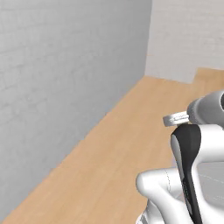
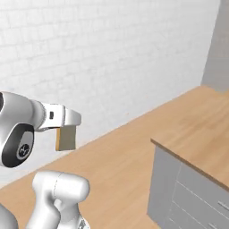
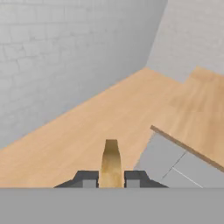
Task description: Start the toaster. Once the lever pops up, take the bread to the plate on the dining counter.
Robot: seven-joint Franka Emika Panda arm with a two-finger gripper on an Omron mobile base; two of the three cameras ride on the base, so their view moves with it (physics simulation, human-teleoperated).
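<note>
Aloft, bread (image 3: pixel 111 162) pinched edge-on between fingers (image 3: pixel 89 178) of hand (image 2: pixel 67 120); slice hanging upright below hand (flat face sideways), clear above wood floor (image 1: pixel 109 166), tabletop (image 2: pixel 201 134) off right.

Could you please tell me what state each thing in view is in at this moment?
bread: held off the floor, hanging down from the gripper, seen edge-on between the fingers in the hand view.
gripper: shut on the bread, one finger on each side of the slice.
dining counter: light wood top on grey cabinets to the right, the visible part bare; drawer fronts closed.
</note>
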